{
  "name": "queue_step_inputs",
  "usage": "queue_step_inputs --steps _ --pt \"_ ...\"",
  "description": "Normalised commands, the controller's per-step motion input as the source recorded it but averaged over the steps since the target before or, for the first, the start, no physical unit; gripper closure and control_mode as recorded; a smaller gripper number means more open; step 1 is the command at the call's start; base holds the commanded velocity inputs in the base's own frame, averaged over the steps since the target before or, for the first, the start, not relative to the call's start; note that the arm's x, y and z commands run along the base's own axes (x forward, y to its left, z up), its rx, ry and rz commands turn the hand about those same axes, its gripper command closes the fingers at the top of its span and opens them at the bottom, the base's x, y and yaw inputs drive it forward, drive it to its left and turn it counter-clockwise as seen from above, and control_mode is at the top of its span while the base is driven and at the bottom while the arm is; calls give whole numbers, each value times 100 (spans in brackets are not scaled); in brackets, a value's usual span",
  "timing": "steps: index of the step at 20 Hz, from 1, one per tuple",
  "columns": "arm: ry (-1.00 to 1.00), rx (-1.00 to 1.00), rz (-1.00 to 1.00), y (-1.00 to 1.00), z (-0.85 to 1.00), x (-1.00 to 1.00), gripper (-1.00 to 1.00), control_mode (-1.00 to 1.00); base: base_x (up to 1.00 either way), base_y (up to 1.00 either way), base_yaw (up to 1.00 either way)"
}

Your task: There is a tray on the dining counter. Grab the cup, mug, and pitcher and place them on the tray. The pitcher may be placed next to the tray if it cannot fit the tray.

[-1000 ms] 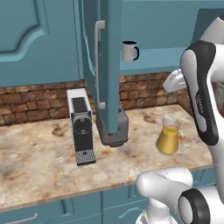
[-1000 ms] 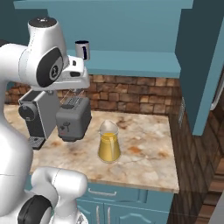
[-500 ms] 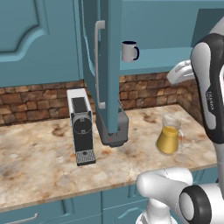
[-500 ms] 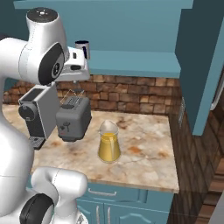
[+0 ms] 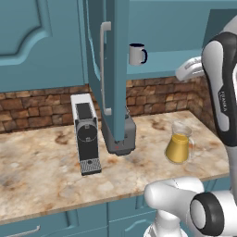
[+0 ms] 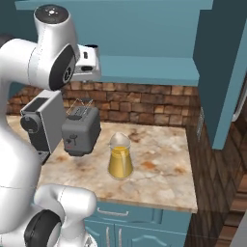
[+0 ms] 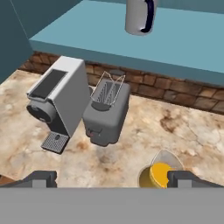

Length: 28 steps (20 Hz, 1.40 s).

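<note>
While above pitcher (image 7: 160, 174), gripper (image 7: 113, 178) wide, empty.

White mug (image 5: 137, 54) upright on teal shelf (image 5: 185, 60), pitcher (image 5: 178, 143) on marble worktop (image 5: 41, 171), coffee machine (image 5: 85, 133) beside open cabinet door (image 5: 113, 69), brick backsplash (image 5: 32, 111)

There was one mug (image 5: 137, 54) on the shelf (image 5: 171, 60) — one pitcher (image 5: 177, 144), one coffee machine (image 5: 85, 134) and one toaster (image 6: 80, 130) stood on the worktop (image 5: 46, 166).
</note>
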Motion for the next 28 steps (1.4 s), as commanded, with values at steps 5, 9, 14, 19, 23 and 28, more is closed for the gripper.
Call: queue_step_inputs --steps 5,9,14,19,23,28 --pt "-4 1 1 0 9 25 -100 -100 0 0 0" --pt "-5 1 0 0 1 32 -100 -100 0 0 0" --pt "-9 3 2 0 2 39 -100 -100 0 0 0" --pt "-9 2 3 0 0 29 -100 -100 0 0 0" --pt "-2 1 2 5 3 26 -100 -100 0 0 0" --pt "0 0 3 15 2 27 -100 -100 0 0 0"
